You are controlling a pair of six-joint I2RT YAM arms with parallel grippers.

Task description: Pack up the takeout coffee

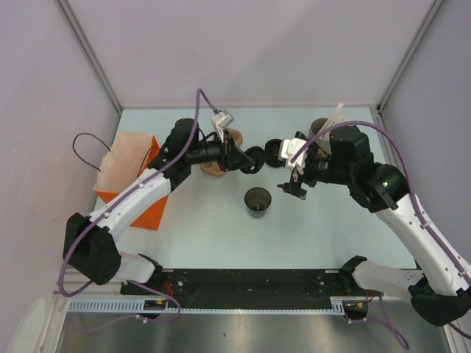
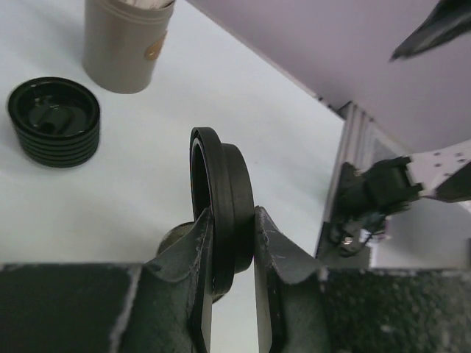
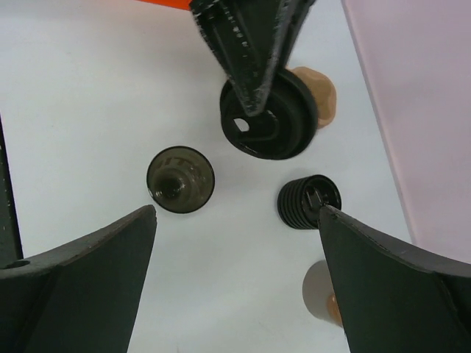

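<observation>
**Left gripper has the lid; cup uncapped, not bagged**

Left gripper (image 2: 229,220), closest in its wrist view, is clamped edge-on across a black lid (image 2: 221,176) and holds it clear of the table. Right gripper (image 3: 237,211) is spread wide with nothing between the fingers, hovering just right of the lid.

Takeout coffee cup (image 1: 257,201) stands upright and alone mid-table, near side of both grippers, mouth open, no lid on it.

Progress, my read: early.
- Done: one lid picked.
- Left: seat the lid on the cup, then move the cup into the orange paper bag (image 1: 125,173), which is at the far-left side, well apart from the cup.
- Can't tell from above how open the bag mouth is.

Other items: a lid stack (image 3: 309,200) beside the grippers, a grey-brown cylinder of white sticks (image 2: 125,44) further back on the right, and a brown pulp carrier (image 3: 320,92) behind the left gripper.

Surface: pale matte table (image 1: 206,235), flat and uncluttered around the cup. Enclosure: plain lilac-grey wall panels (image 1: 243,51) on three sides with metal corner posts; black rail along the near edge carries the arm bases.
</observation>
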